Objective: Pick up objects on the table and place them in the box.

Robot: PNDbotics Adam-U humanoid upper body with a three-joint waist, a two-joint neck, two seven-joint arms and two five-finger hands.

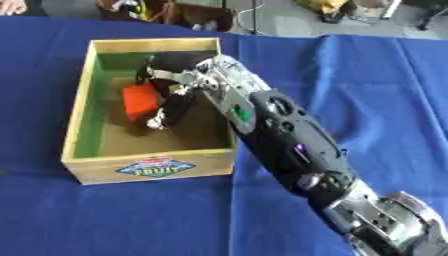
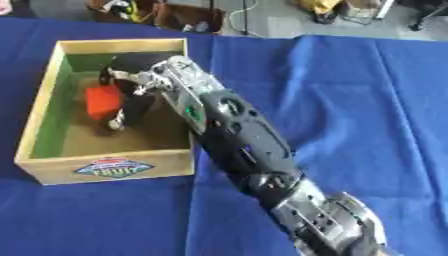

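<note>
An open wooden box [image 1: 77, 106] with a green inner wall and a "fruit" label on its front stands on the blue cloth at the upper left. My right arm comes up from the lower right and reaches over the box's right wall. Its hand [image 1: 171, 80] is inside the box, fingers curled down round an orange-red block [image 1: 138, 102] near the box floor. The hand hides part of the block. My left hand shows in neither view.
The blue cloth [image 1: 376, 90] covers the table, with a fold running down its middle. Beyond the far edge are a floor, cables and dark clutter [image 1: 175, 12]. A person's hand [image 1: 10, 6] shows at the top left corner, off the table.
</note>
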